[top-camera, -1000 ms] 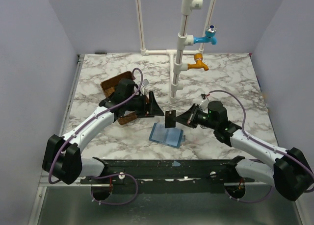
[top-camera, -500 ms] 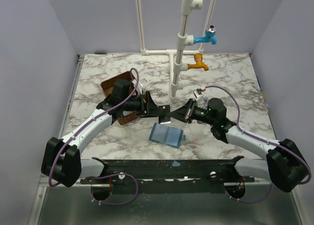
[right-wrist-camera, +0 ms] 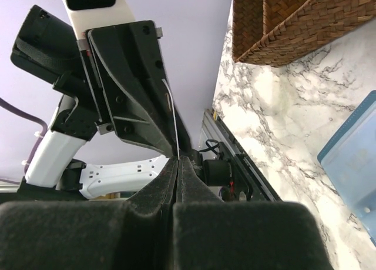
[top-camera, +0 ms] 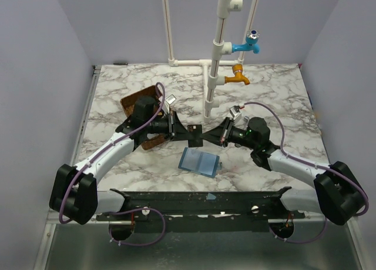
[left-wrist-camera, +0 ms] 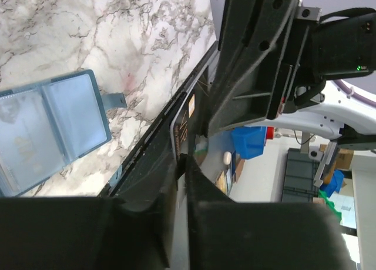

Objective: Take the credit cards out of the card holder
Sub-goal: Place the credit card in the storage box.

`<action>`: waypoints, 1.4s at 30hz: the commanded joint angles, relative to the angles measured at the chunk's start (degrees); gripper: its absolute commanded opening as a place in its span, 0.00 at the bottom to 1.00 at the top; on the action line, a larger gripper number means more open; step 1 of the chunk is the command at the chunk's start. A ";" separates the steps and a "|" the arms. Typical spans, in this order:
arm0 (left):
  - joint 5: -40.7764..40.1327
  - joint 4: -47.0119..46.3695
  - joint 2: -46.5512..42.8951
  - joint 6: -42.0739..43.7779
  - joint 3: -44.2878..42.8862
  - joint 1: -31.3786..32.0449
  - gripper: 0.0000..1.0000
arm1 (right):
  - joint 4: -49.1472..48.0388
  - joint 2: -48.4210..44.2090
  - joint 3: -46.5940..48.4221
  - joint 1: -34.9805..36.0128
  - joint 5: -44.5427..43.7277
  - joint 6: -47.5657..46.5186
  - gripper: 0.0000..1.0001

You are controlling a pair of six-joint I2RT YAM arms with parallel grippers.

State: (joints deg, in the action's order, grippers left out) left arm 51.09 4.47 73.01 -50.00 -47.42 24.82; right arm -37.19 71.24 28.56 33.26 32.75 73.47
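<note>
— Where's the card holder (top-camera: 200, 162)?
— Lower centre, lying open on the marble table (top-camera: 270, 99).
— And the credit card (top-camera: 196, 137)?
— Just above it, pinched by both the left gripper (top-camera: 191, 133) and the right gripper (top-camera: 205, 138). A wicker basket (top-camera: 129, 101) sits upper left.

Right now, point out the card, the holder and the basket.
card (left-wrist-camera: 185, 123), left wrist view, its printed face.
holder (left-wrist-camera: 53, 132), left wrist view, its open inner face.
basket (right-wrist-camera: 282, 17), right wrist view, woven wall.
</note>
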 commanded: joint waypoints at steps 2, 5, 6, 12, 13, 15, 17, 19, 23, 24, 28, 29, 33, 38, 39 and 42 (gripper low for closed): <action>2.48 -3.30 -1.07 -0.99 0.92 -0.30 0.00 | 0.39 0.73 1.86 0.46 0.52 -1.62 0.01; 2.39 -3.40 -0.95 -1.06 0.99 -0.30 0.00 | 2.77 0.77 2.78 0.67 -0.09 -3.47 0.02; 2.39 -3.41 -0.95 -1.17 1.08 -0.30 0.00 | 4.17 0.83 3.20 0.71 -0.63 -4.10 0.06; 0.83 -2.51 -1.67 -1.26 1.08 -0.47 0.00 | 10.91 -0.11 5.12 0.76 -3.91 -7.83 0.67; 0.08 -1.93 -1.88 -1.05 1.03 -0.68 0.00 | 12.75 -0.48 5.44 0.75 -4.93 -8.40 0.73; -1.68 -0.13 -2.47 -0.24 0.49 -1.23 0.00 | 16.36 -1.79 5.69 0.74 -7.85 -9.56 0.82; -3.72 2.03 -3.06 0.60 -0.16 -2.06 0.00 | 19.73 -3.50 5.66 0.76 -11.62 -10.46 0.89; -7.09 5.81 -3.71 2.20 -1.63 -3.02 0.00 | 23.84 -5.25 5.94 0.71 -15.48 -11.90 0.93; -18.84 15.69 -4.53 7.23 -7.06 -4.28 0.00 | 31.34 -8.11 6.70 0.76 -21.99 -14.89 0.98; -21.23 16.95 -4.54 7.83 -8.06 -4.70 0.00 | 32.99 -8.53 6.88 0.76 -23.13 -15.56 0.99; -32.48 21.15 -2.95 7.72 -13.08 -6.53 0.00 | 35.92 -8.60 7.14 0.74 -26.02 -17.23 1.00; -34.60 22.30 -2.10 7.23 -14.47 -7.21 0.00 | 36.19 -8.34 7.15 0.76 -26.32 -17.50 1.00; -41.41 22.00 2.33 4.78 -18.83 -9.51 0.00 | 36.44 -6.91 7.81 0.76 -26.82 -18.26 1.00; -47.39 20.15 7.83 1.03 -22.49 -12.75 0.00 | 37.01 -5.53 9.13 0.76 -27.33 -19.64 1.00; -48.46 19.58 9.04 0.51 -23.00 -13.28 0.00 | 37.01 -5.34 9.39 0.76 -27.50 -19.97 1.00; -50.02 17.02 12.08 -1.54 -23.67 -15.38 0.00 | 39.24 -5.13 10.14 0.76 -28.13 -20.96 1.00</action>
State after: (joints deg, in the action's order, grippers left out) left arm 7.75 23.64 81.60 -47.88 -69.21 12.03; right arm -0.91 65.63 36.32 33.71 7.29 55.13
